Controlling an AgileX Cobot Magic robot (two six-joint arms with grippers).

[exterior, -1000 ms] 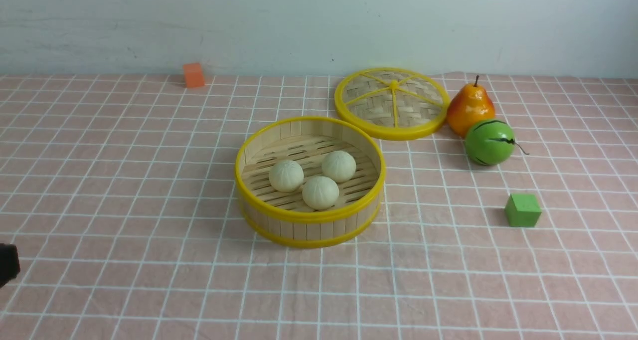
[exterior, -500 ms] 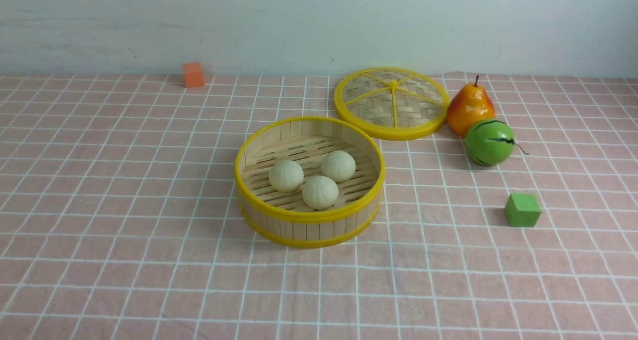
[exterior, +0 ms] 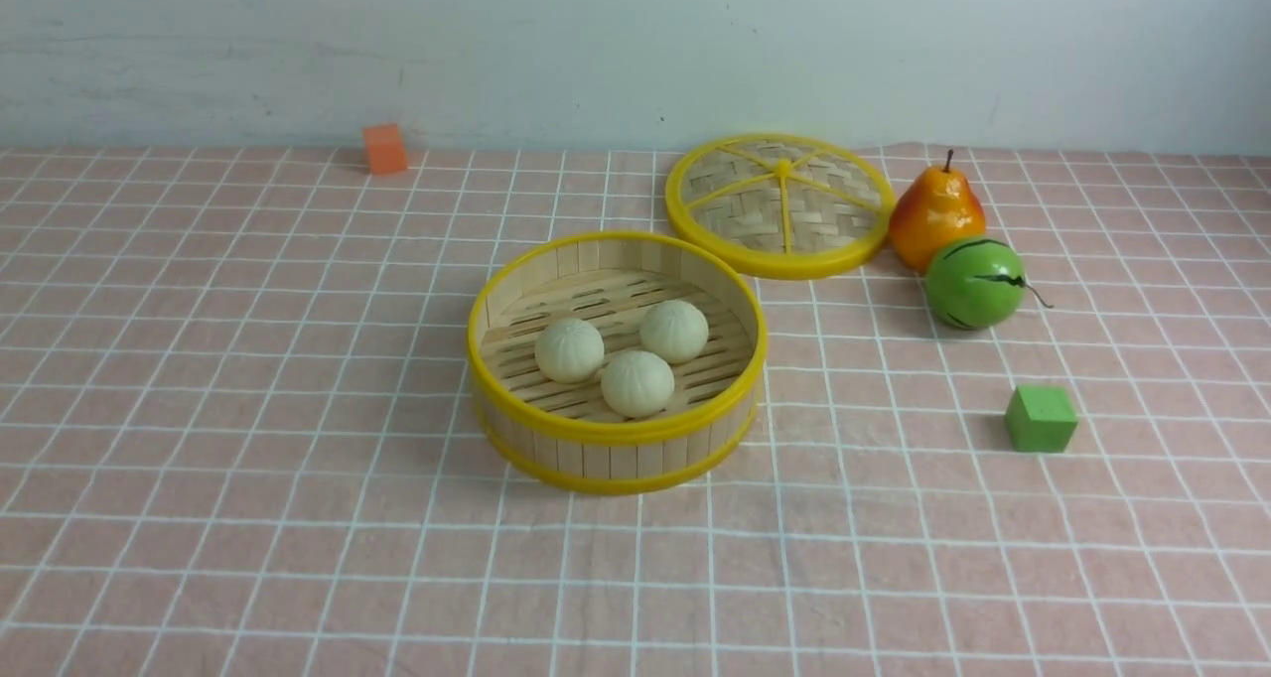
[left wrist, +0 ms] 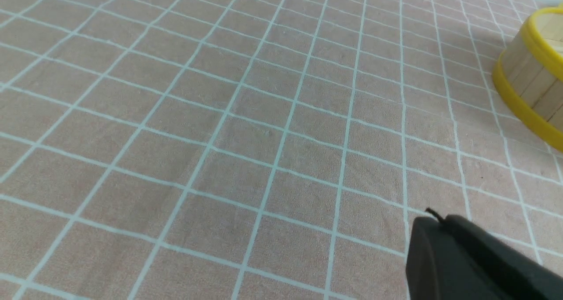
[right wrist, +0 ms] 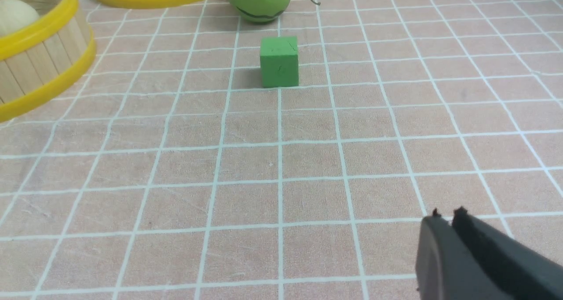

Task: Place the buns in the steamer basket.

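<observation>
A pale wall (exterior: 635,42) backs a table covered by a pink cloth (exterior: 248,409) ruled with white grid lines. Near the middle of it stands the steamer basket (exterior: 618,439), upright, its yellow rims and slatted wall facing the camera. All three buns (exterior: 637,383) lie on its slatted floor, clustered close together: one toward the robot's left, one toward the far right, one nearest the front wall.

Behind the basket and to its right the woven lid (exterior: 780,204) lies flat, just beside the basket's far rim. Against the lid's right edge stands an orange-yellow pear (exterior: 935,212), and the green striped fruit (exterior: 974,283) sits just in front of the pear, touching it or nearly so. Nearer the robot, well apart from the basket, rests a green cube (exterior: 1041,419). An orange cube (exterior: 385,148) sits by the wall on the far left.

Neither arm shows in the front view. In the left wrist view the left gripper (left wrist: 433,216) hangs over bare cloth with its jaws pressed together, empty. In the right wrist view the right gripper (right wrist: 446,215) shows only a thin slit between its tips, holding nothing, with the green cube well ahead.
</observation>
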